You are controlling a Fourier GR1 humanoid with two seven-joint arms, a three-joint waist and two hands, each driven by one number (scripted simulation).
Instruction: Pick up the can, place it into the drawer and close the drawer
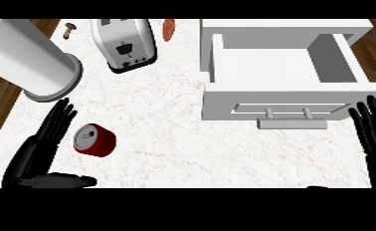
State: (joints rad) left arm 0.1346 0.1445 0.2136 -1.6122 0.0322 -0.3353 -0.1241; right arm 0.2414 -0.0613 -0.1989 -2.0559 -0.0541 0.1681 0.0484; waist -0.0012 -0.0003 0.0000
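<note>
A red can (95, 139) with a silver top stands upright on the marble counter at the lower left. My left hand (38, 150) is just left of it, fingers straight and pointing up, thumb stretched out below the can, not touching it. The white drawer (279, 65) stands pulled open at the upper right, nothing inside it, its metal handle (291, 123) facing me. My right hand (366, 125) shows at the right edge beside the drawer's front, fingers straight and up.
A silver toaster (123, 43) stands at the back. A large white cylinder (33, 58) stands upright at the upper left, close above my left hand. An orange carrot-like item (169, 29) and a small brown object (70, 29) lie at the back edge.
</note>
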